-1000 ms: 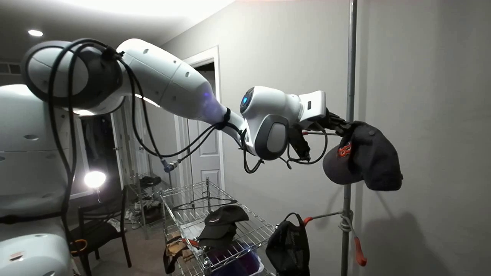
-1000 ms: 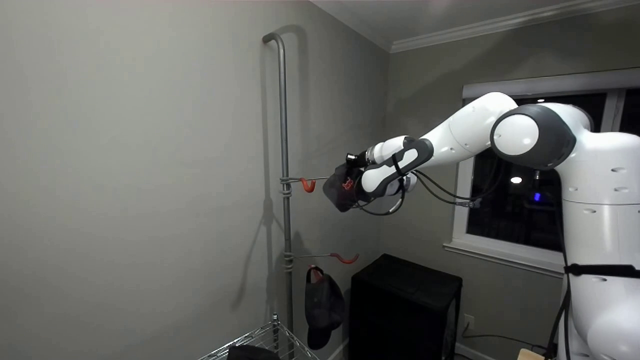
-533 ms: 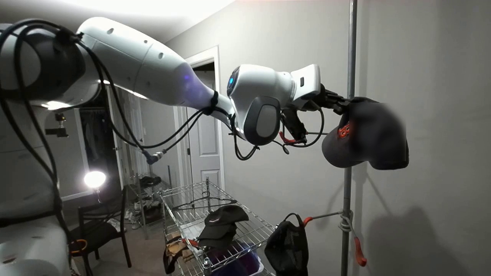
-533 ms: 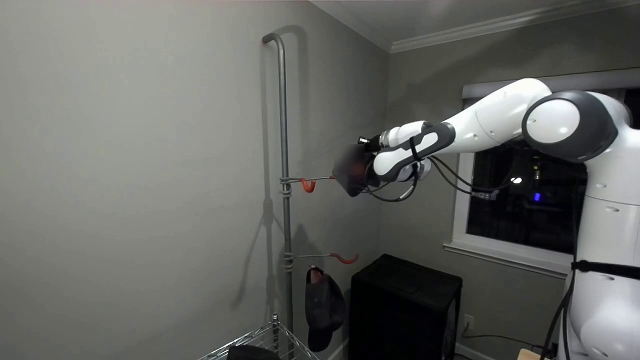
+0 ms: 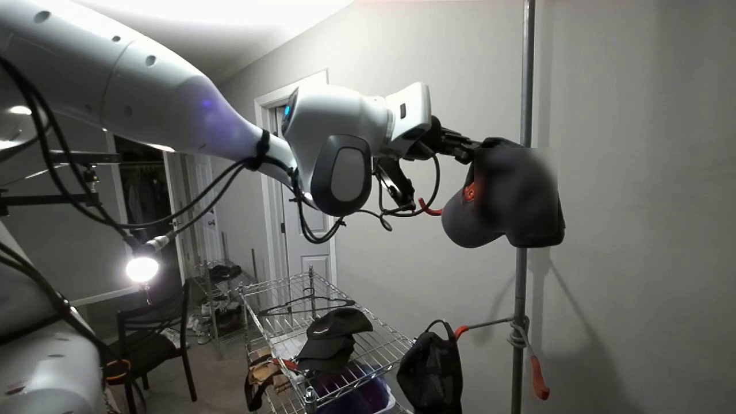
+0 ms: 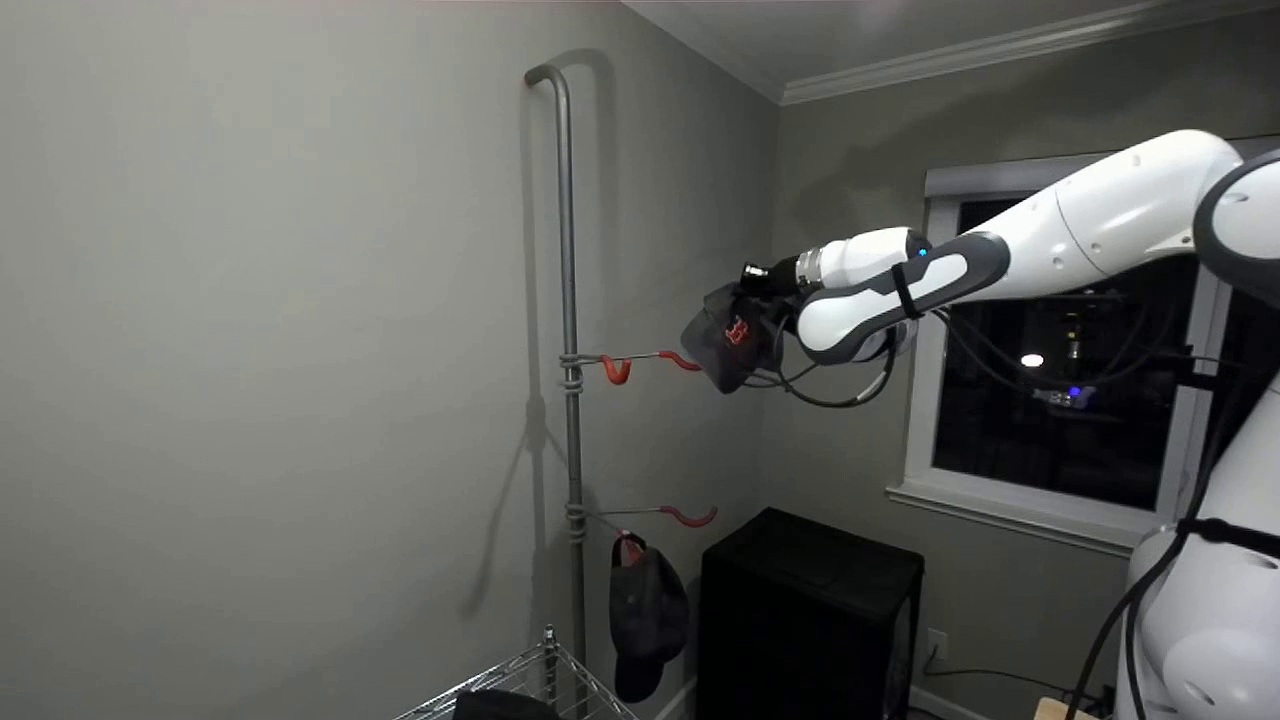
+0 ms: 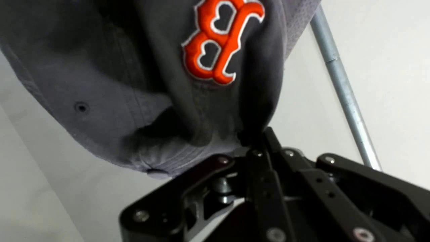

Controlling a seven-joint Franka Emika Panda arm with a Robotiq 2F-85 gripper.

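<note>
The Robotiq gripper (image 7: 260, 141) is pinching a dark baseball cap (image 7: 141, 101) by a fold of its crown, near the embroidered red B (image 7: 230, 47), the jaws drawn nearly together with only soft cloth caught at their tips. Because the grip is sitting high on the crown, the brim (image 5: 468, 230) is hanging below it, and the fabric is puckering around the pinch instead of keeping a smooth dome. The arm is holding the cap in midair, apart from the metal pole (image 6: 568, 250) and close to a red-tipped upper hook (image 6: 680, 360); part of the cap is smearing into blur in an exterior view, so whether it is touching that hook is hard to tell. A second upper hook (image 6: 616, 372) is jutting out nearer the pole. Lower down, another baseball cap (image 5: 431, 368) is hanging at a red-tipped lower hook (image 5: 460, 331), apparently by its back strap, which would explain why its brim is pointing downward in an exterior view. A wire shelving rack (image 5: 386, 345) is standing below the arm, its flat top grid supporting a black cap (image 5: 339, 330) that is simply resting there.
</note>
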